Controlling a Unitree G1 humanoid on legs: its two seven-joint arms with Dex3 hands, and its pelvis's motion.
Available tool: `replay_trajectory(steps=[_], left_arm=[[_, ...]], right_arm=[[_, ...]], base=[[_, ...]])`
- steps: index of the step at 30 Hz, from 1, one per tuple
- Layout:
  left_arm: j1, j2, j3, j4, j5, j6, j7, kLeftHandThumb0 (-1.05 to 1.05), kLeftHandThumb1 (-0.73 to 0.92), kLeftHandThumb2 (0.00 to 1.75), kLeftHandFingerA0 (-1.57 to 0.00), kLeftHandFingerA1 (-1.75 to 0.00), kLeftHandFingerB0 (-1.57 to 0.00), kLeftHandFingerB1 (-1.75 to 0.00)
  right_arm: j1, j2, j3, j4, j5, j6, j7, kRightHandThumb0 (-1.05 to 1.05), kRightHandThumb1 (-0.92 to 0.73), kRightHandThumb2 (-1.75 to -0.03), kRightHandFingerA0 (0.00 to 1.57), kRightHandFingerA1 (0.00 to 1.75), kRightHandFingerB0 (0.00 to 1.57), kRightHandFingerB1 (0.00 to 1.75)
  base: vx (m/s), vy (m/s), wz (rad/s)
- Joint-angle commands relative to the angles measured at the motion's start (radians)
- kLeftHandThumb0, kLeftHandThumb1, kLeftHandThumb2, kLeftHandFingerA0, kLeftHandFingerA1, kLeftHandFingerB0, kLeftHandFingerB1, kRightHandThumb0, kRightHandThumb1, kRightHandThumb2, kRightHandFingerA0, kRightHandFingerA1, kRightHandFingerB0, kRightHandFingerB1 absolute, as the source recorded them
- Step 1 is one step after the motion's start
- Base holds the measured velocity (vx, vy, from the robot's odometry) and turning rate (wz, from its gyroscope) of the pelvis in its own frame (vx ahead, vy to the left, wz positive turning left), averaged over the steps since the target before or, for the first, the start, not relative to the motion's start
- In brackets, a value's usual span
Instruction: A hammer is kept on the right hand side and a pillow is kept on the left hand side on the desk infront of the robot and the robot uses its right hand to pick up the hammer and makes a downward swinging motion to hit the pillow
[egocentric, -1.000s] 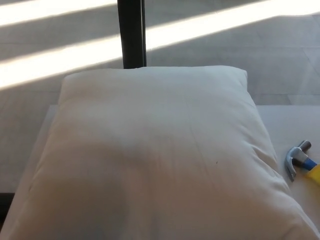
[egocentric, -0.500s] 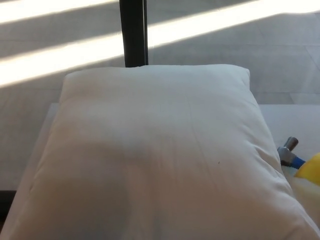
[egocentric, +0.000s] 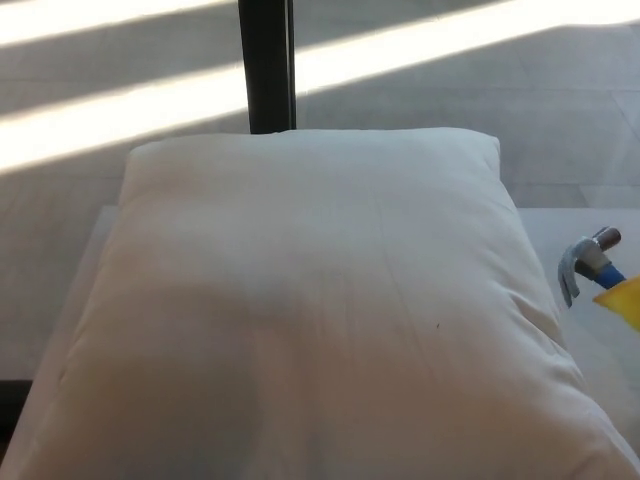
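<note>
well, you see the white pillow (egocentric: 310, 310) filling most of the desk (egocentric: 590, 235). the hammer (egocentric: 592, 265) shows at the right edge, just beside the pillow, metal head toward it, its blue handle held in the yellow right gripper, cut off by the frame. you can't see the left hand, so its state can't be told.

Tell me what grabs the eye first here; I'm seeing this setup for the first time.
A big white fabric pillow fills most of the view, lying on the white desk. At the right edge, a steel-headed claw hammer with a blue handle, held in the yellow right gripper, peeks in beside it. Bright sunlight bands cross the grey floor behind.
</note>
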Motion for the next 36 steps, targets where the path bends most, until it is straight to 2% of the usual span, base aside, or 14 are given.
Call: replay_trajectory(steps=[1, 2, 6, 7, 10, 11, 16, 18, 25, 26, 27, 33, 34, 36], left_arm=[[0.022, 0.008, -0.005, 0.006, -0.004, -0.021, -0.008, -0.71, 0.62, 1.01, -0.54, -0.64, -0.36, -0.56], [0.022, 0.008, -0.003, 0.011, -0.004, -0.019, -0.004, -0.70, 0.78, 0.63, -0.59, -0.52, -0.40, -0.43], [0.020, 0.005, 0.006, 0.012, -0.013, -0.018, 0.003, -0.71, 0.76, 0.62, -0.60, -0.54, -0.42, -0.45], [0.022, 0.007, 0.000, 0.011, -0.008, -0.019, -0.002, -0.71, 0.61, 1.00, -0.52, -0.64, -0.35, -0.55], [0.021, 0.008, 0.003, 0.009, -0.013, -0.010, -0.012, -0.72, 0.61, 1.00, -0.55, -0.65, -0.36, -0.56], [0.020, 0.004, 0.005, 0.005, -0.017, -0.005, -0.008, -0.70, 0.77, 0.63, -0.60, -0.56, -0.43, -0.45], [0.020, 0.000, -0.001, 0.001, -0.009, -0.020, -0.004, -0.71, 0.78, 0.63, -0.60, -0.56, -0.43, -0.46], [0.014, 0.000, 0.001, 0.006, -0.011, -0.012, -0.005, -0.72, 0.77, 0.63, -0.60, -0.56, -0.43, -0.45], [-0.001, 0.001, 0.017, 0.022, -0.025, 0.000, -0.005, -0.66, 0.77, 0.63, -0.63, -0.54, -0.42, -0.45], [0.001, 0.001, 0.011, 0.022, -0.017, -0.007, -0.005, -0.68, 0.62, 1.00, -0.59, -0.66, -0.38, -0.57], [0.002, 0.001, 0.005, 0.019, -0.011, -0.014, -0.003, -0.68, 0.78, 0.63, -0.64, -0.56, -0.45, -0.46], [-0.010, 0.003, 0.016, 0.015, -0.024, 0.004, -0.004, -0.69, 0.76, 0.62, -0.59, -0.57, -0.42, -0.48], [-0.011, 0.003, 0.017, 0.013, -0.027, 0.011, -0.003, -0.69, 0.58, 0.98, -0.57, -0.67, -0.39, -0.58], [-0.011, 0.002, 0.018, 0.011, -0.028, 0.012, -0.003, -0.69, 0.75, 0.62, -0.63, -0.61, -0.44, -0.49]], right_arm=[[-0.124, 0.042, -0.276, -0.078, 0.392, 0.245, 0.111, -0.24, -0.65, -1.19, 0.91, 1.75, 0.62, 1.75], [-0.137, 0.045, -0.298, -0.080, 0.414, 0.290, 0.112, -0.25, -0.65, -1.21, 0.94, 1.75, 0.61, 1.75], [-0.166, 0.054, -0.349, -0.114, 0.469, 0.411, 0.148, -0.27, -0.70, -1.18, 0.96, 1.75, 0.60, 1.75], [-0.182, 0.055, -0.345, -0.151, 0.496, 0.491, 0.195, -0.27, -0.70, -1.17, 0.98, 1.75, 0.66, 1.75], [-0.194, 0.062, -0.335, -0.201, 0.501, 0.570, 0.215, -0.27, -0.65, -1.23, 1.01, 1.75, 0.69, 1.75], [-0.199, 0.082, -0.292, -0.303, 0.526, 0.650, 0.258, -0.28, -0.70, -1.23, 1.04, 1.75, 0.71, 1.75], [-0.241, 0.115, -0.263, -0.418, 0.589, 0.822, 0.289, -0.30, -0.61, -1.26, 1.05, 1.75, 0.77, 1.75], [-0.270, 0.140, -0.229, -0.500, 0.595, 0.944, 0.264, -0.33, -0.69, -1.00, 1.04, 1.75, 0.76, 1.69], [-0.280, 0.182, -0.085, -0.602, 0.553, 0.999, 0.331, -0.28, -0.60, -1.25, 1.07, 1.75, 0.76, 1.69], [-0.281, 0.184, -0.078, -0.610, 0.551, 1.008, 0.331, -0.30, -0.57, -1.24, 1.06, 1.75, 0.75, 1.68], [-0.279, 0.182, -0.063, -0.627, 0.546, 1.010, 0.341, -0.31, -0.60, -1.18, 1.04, 1.75, 0.71, 1.69], [-0.347, 0.154, -0.057, -0.666, 0.565, 1.046, 0.383, -0.35, -0.54, -1.27, 1.04, 1.75, 0.77, 1.71], [-0.362, 0.146, -0.061, -0.660, 0.572, 1.035, 0.399, -0.35, -0.58, -1.26, 1.05, 1.75, 0.78, 1.72], [-0.379, 0.144, -0.072, -0.648, 0.578, 1.035, 0.405, -0.34, -0.57, -1.28, 1.05, 1.75, 0.77, 1.72]], base=[[0.00, 0.000, 0.00], [0.00, 0.000, 0.00], [0.00, 0.000, 0.00], [0.00, 0.000, 0.00], [0.00, 0.000, 0.00], [0.00, 0.000, 0.00], [0.00, 0.000, 0.00], [0.00, 0.000, 0.00], [0.00, 0.000, 0.00], [0.00, 0.000, 0.00], [0.00, 0.000, 0.00], [0.00, 0.000, 0.00], [0.00, 0.000, 0.00], [0.00, 0.000, 0.00]])
